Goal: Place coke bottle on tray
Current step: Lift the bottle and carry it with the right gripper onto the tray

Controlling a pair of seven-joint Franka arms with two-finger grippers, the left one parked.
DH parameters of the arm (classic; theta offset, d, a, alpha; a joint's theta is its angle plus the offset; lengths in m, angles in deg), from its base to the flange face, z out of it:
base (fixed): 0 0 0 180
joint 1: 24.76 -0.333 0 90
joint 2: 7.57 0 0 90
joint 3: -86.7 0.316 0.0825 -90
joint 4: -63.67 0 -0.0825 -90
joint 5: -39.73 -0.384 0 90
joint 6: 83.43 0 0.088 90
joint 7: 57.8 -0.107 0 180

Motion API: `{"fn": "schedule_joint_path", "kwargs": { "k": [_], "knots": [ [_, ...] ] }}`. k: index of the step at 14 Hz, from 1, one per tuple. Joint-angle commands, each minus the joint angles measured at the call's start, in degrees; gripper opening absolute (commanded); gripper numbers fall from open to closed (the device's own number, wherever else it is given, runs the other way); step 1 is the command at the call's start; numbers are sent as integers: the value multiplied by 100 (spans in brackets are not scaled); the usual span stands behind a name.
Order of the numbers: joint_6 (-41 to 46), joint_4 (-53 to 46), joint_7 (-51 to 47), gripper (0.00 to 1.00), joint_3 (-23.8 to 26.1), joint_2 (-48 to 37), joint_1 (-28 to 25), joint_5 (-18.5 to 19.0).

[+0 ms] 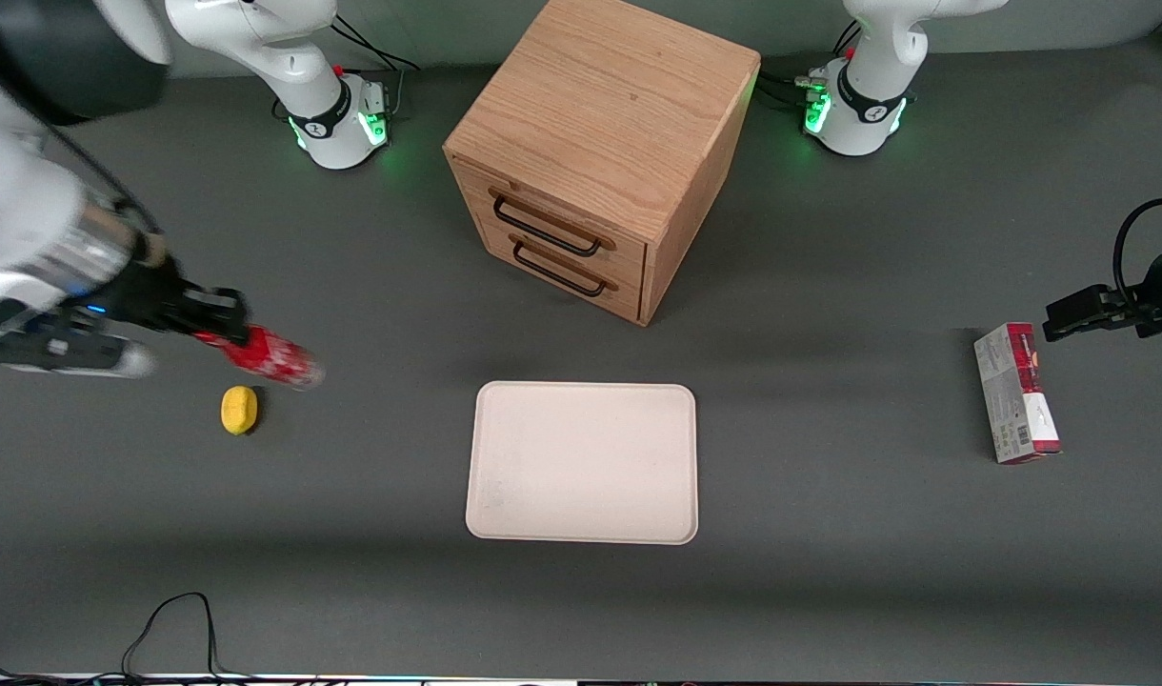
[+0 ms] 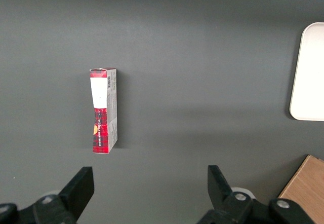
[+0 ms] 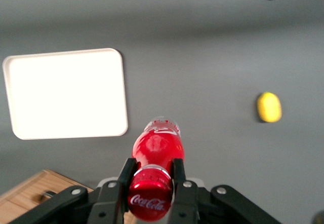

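One carry leg remains, I judge: on the counter (image 1: pixel 829 591) the tray (image 1: pixel 582 462) lies bare midway along the front edge, while toward the working arm's end the tool (image 3: pixel 152 181) holds the coke bottle (image 1: pixel 274 356) clamped at its neck, aloft and tilted, calling for travel over the tray, then lowering.

A dark grey counter (image 1: pixel 352 534) is filling the scene, a two-drawer wooden cabinet (image 1: pixel 600 152) is sitting on it, and black cables (image 1: pixel 176 624) are trailing along its near edge.
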Motion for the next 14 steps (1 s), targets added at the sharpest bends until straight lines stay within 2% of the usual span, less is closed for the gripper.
{"fn": "schedule_joint_path", "kwargs": {
  "k": [1, 3, 4, 7, 8, 10, 14],
  "knots": [
    [269, -1680, -892, 0, 727, 1499, -237, 659],
    [147, -1902, -1044, 0, 1115, 1949, -264, 1038],
    [-28, -1903, -1044, 0, 1195, 2099, -264, 1074],
    [-564, -1894, -1026, 0, 1231, 2652, -325, 1075],
    [-758, -1894, -1009, 0, 1222, 2863, -369, 1136],
    [-1284, -1868, -1035, 0, 1231, 3267, -431, 1600],
    [-2015, -1815, -1061, 0, 1222, 3620, -440, 1672]
  ]
}}
